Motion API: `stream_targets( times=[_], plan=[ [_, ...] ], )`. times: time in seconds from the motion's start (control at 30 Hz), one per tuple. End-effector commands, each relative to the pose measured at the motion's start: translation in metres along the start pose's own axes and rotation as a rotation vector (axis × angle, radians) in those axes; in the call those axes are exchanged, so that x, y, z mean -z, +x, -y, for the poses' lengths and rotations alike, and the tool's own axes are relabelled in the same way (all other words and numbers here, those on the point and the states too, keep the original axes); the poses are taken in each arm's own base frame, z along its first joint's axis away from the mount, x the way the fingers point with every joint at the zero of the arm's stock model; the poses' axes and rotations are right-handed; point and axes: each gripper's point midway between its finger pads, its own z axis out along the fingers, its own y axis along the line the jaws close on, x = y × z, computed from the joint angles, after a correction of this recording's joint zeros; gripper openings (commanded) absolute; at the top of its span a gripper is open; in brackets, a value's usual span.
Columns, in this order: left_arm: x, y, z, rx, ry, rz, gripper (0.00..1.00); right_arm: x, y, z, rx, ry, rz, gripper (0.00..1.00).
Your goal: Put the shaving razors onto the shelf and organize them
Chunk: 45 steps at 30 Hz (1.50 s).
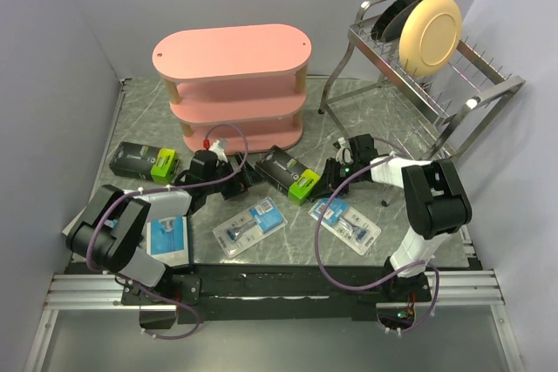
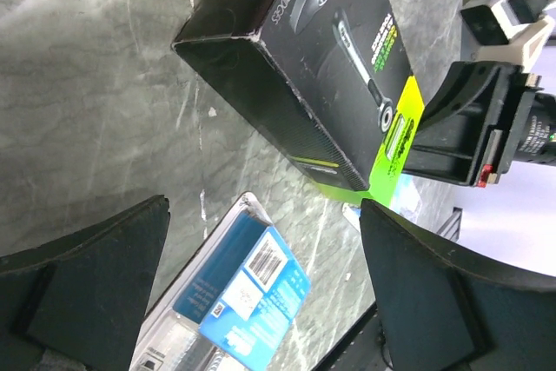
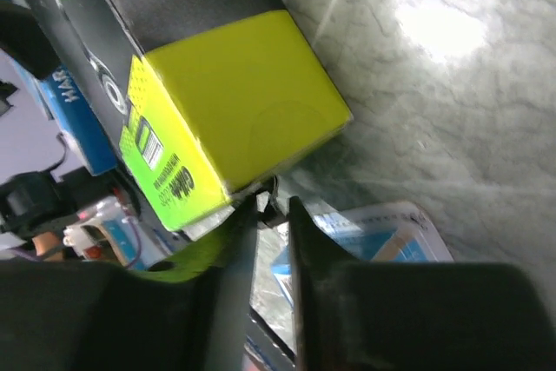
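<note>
- Pink shelf [image 1: 231, 84] at the back of the marble table [image 1: 139, 115].
- Dish rack [image 1: 453, 84] to its right, holding a cream plate [image 1: 430, 34] with a dark plate [image 1: 392, 15] behind.
- Left box [image 1: 144, 161], black, lime end to the right, near the shelf foot.
- Centre box [image 1: 290, 173], lime end toward the near right.
- Left gripper [image 1: 248, 176] just beside its black end; right gripper [image 1: 324, 180] at its lime end.
- Left blister [image 1: 250, 227] and right blister [image 1: 346, 224] lie flat, nearer the bases.
- Blue pack [image 1: 167, 234] partly under the left arm.

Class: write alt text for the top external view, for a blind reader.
The left gripper and right gripper flank a black razor box with a lime-green end on the marble table; the pink three-tier shelf stands behind.
</note>
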Motion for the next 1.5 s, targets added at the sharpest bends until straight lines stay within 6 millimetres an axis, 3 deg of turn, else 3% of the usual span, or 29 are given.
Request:
stream_targets(
  times=[0.0, 0.07, 0.23, 0.33, 0.53, 0.7, 0.8, 1.0, 1.1, 1.13, 1.2, 1.23, 1.3, 1.33, 1.37, 1.47],
  plan=[
    [0.004, -0.012, 0.016, 0.037, 0.041, 0.051, 0.97, -0.003, -0.016, -0.022, 0.025, -0.102, 0.019, 0.07],
    [0.004, -0.012, 0.017, 0.093, 0.036, 0.051, 0.97, 0.007, -0.016, -0.035, 0.060, -0.117, 0.005, 0.00],
    [0.006, -0.019, 0.024, 0.226, 0.009, 0.059, 0.97, 0.039, -0.013, -0.080, 0.028, -0.205, -0.018, 0.00],
    [0.010, -0.023, 0.027, 0.274, -0.018, 0.063, 0.97, 0.042, -0.010, -0.096, -0.051, -0.229, 0.009, 0.00],
    [0.013, -0.012, 0.016, 0.395, -0.066, 0.049, 0.96, 0.023, 0.005, -0.124, -0.066, -0.327, -0.036, 0.00],
    [0.005, -0.005, 0.026, 0.538, -0.023, 0.000, 0.97, 0.010, 0.012, -0.145, -0.030, -0.380, -0.068, 0.00],
    [0.000, -0.004, 0.033, 0.565, -0.004, -0.020, 0.97, 0.005, 0.013, -0.148, -0.056, -0.383, -0.058, 0.00],
    [-0.005, 0.009, 0.029, 0.687, -0.081, -0.067, 0.96, 0.000, 0.025, -0.152, -0.083, -0.377, -0.061, 0.00],
    [-0.006, 0.005, 0.036, 0.710, -0.074, -0.074, 0.84, -0.005, 0.031, -0.153, -0.081, -0.369, -0.074, 0.00],
    [-0.005, 0.002, 0.042, 0.697, -0.054, -0.076, 0.72, -0.007, 0.031, -0.154, -0.075, -0.366, -0.076, 0.01],
    [-0.004, -0.005, 0.052, 0.649, -0.013, -0.069, 0.58, -0.009, 0.032, -0.157, -0.039, -0.368, -0.085, 0.02],
    [-0.001, -0.009, 0.059, 0.622, 0.019, -0.057, 0.44, -0.010, 0.033, -0.159, -0.021, -0.365, -0.088, 0.09],
    [0.003, -0.010, 0.056, 0.554, 0.031, -0.044, 0.27, -0.008, 0.032, -0.163, 0.022, -0.360, -0.082, 0.26],
    [0.007, -0.011, 0.056, 0.538, 0.038, -0.033, 0.12, -0.007, 0.032, -0.163, 0.031, -0.356, -0.078, 0.42],
    [0.010, -0.005, 0.043, 0.525, 0.013, -0.033, 0.05, -0.003, 0.033, -0.163, 0.068, -0.357, -0.069, 0.49],
    [0.021, -0.012, 0.021, 0.438, 0.030, 0.013, 0.01, 0.004, 0.048, -0.152, 0.069, -0.331, -0.084, 0.66]
  ],
)
